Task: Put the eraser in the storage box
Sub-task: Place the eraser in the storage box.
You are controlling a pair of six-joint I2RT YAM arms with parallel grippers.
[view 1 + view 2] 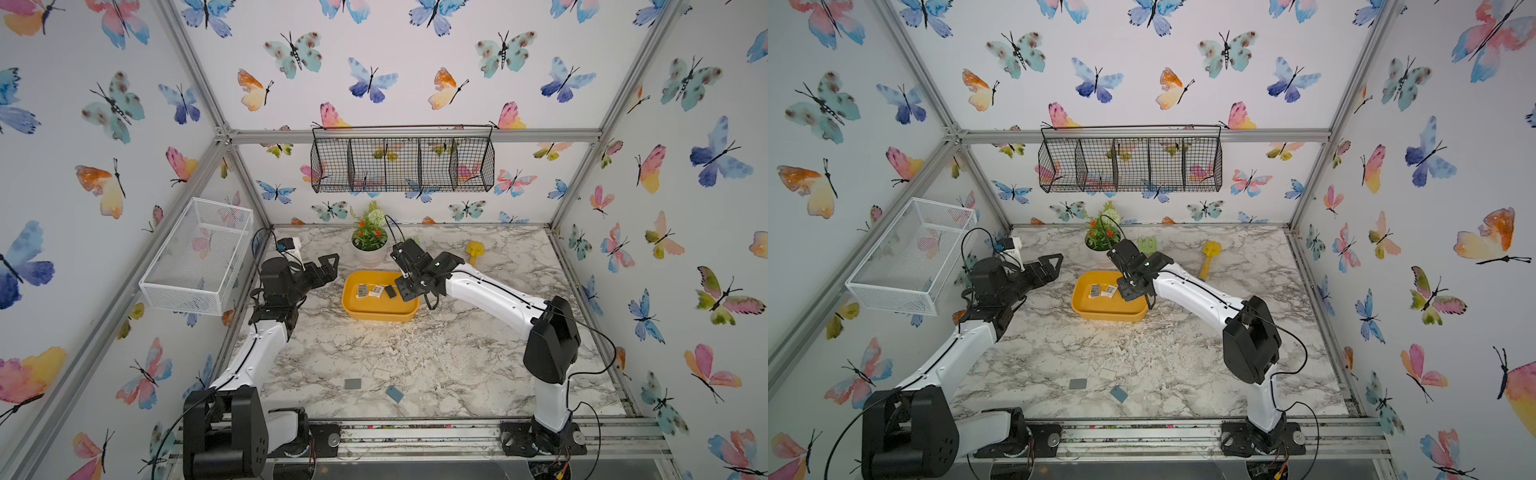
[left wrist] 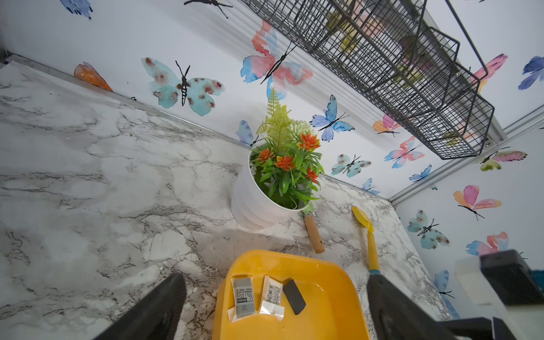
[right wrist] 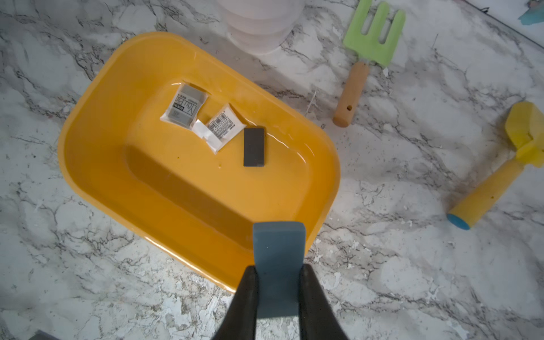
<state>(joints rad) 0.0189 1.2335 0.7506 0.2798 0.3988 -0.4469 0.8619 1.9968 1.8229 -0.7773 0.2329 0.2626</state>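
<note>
The storage box (image 1: 374, 316) is a shallow yellow tub in the middle of the marble table, also seen in the right wrist view (image 3: 67, 141). Inside it lie two wrapped erasers (image 3: 184, 108) (image 3: 225, 125) and a bare dark eraser (image 3: 254, 146). My right gripper (image 3: 279, 269) is shut on a blue-grey eraser (image 3: 279, 250), which hangs over the box's right rim. My left gripper (image 1: 328, 266) stands open left of the box with nothing between its fingers (image 2: 164, 300). In the top views the right wrist hides the held eraser.
Three loose flat erasers (image 1: 352, 383) (image 1: 394, 393) (image 1: 381, 373) lie near the table's front edge. Behind the box stand a potted plant (image 1: 369, 245), a green rake (image 3: 374, 32) and a yellow shovel (image 1: 474, 250). A white mesh basket (image 1: 199, 257) hangs left, a black wire basket (image 1: 403, 162) on the back wall.
</note>
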